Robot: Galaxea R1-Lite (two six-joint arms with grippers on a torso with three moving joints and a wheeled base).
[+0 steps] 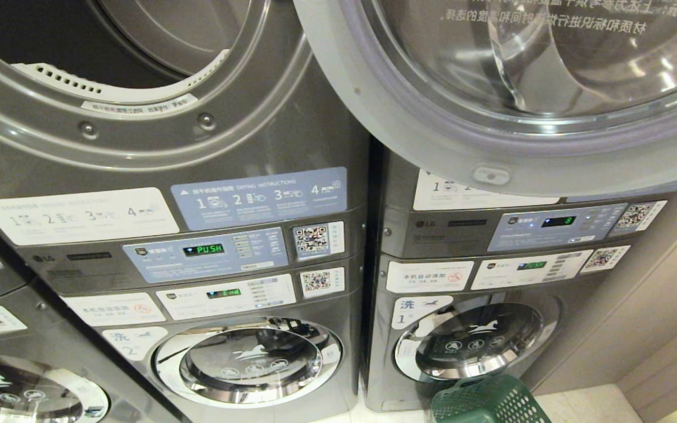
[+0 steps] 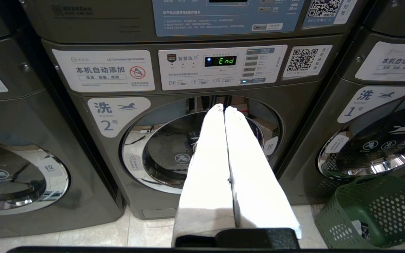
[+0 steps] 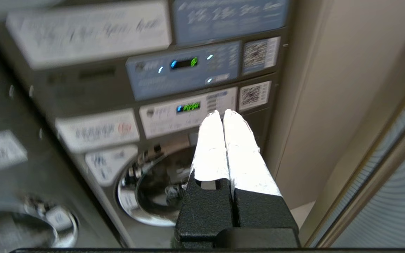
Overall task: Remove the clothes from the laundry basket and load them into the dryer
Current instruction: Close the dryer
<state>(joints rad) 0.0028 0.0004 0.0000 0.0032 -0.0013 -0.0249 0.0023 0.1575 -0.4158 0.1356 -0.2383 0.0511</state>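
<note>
The green perforated plastic laundry basket (image 1: 487,401) is cut off at the lower edge of the head view, so its contents stay hidden; in the left wrist view only a pale scrap, perhaps cloth, shows through its holes. It stands on the floor just in front of the grey front-loading washer marked 1 (image 1: 472,341). Above that washer, the round glass dryer door (image 1: 520,88) hangs open, partly covering the panel labels, beside the open dryer drum (image 1: 133,47). The left gripper (image 2: 224,109), white-taped fingers pressed together and empty, faces the washer marked 2 (image 2: 188,147). The right gripper (image 3: 222,114), likewise clenched on nothing, points at washer 1; its view is blurred
</note>
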